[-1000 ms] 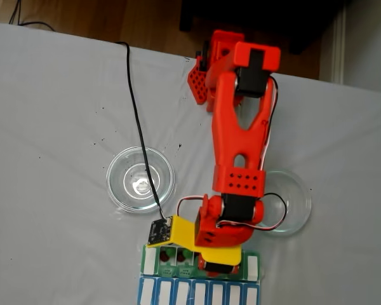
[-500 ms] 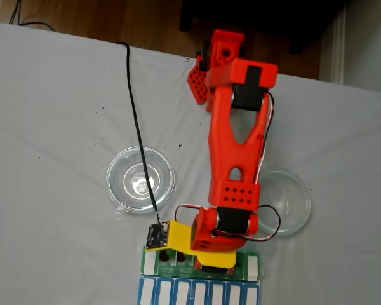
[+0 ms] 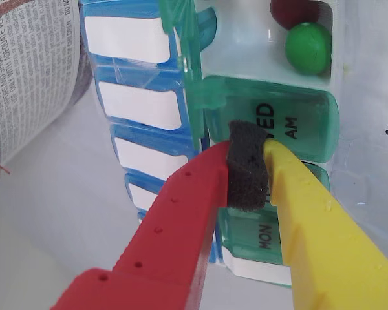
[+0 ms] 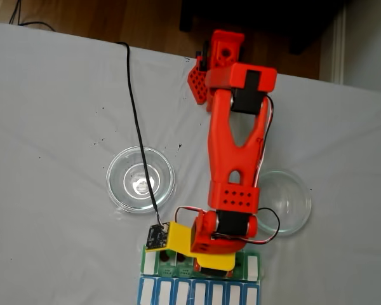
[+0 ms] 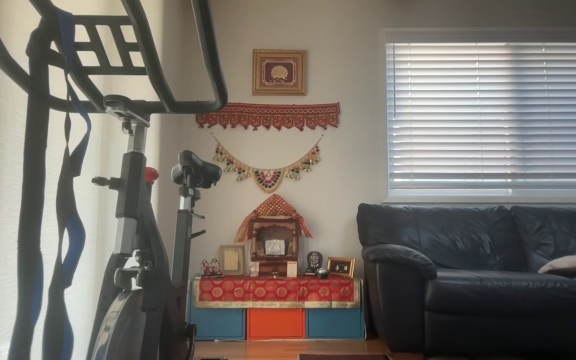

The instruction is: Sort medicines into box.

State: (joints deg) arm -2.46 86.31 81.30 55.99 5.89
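In the fixed view the arm (image 4: 232, 159) is covering only the middle part of the box (image 4: 251, 267), which is lying at the bottom edge of the table (image 4: 57, 127), long axis running left-right, beside a blue-lidded row (image 4: 197, 293) that is partly cut off by the frame. In the wrist view the box (image 3: 271, 116) is running top to bottom instead. The pincer (image 3: 249, 171) is sitting over it, jaws closed down on a black foam pad (image 3: 247, 165) with no ball between them. Lids are reading "AM" and "MON" (the Wednesday label is showing only "ED", the rest hidden behind the foam). One open compartment is holding a green ball (image 3: 308, 46) and a dark red ball (image 3: 294, 11), the red one cropped at the top. Printed paper (image 3: 26, 64) at the left is too fine to read. Two glass dishes (image 4: 140, 178) are flanking the arm.
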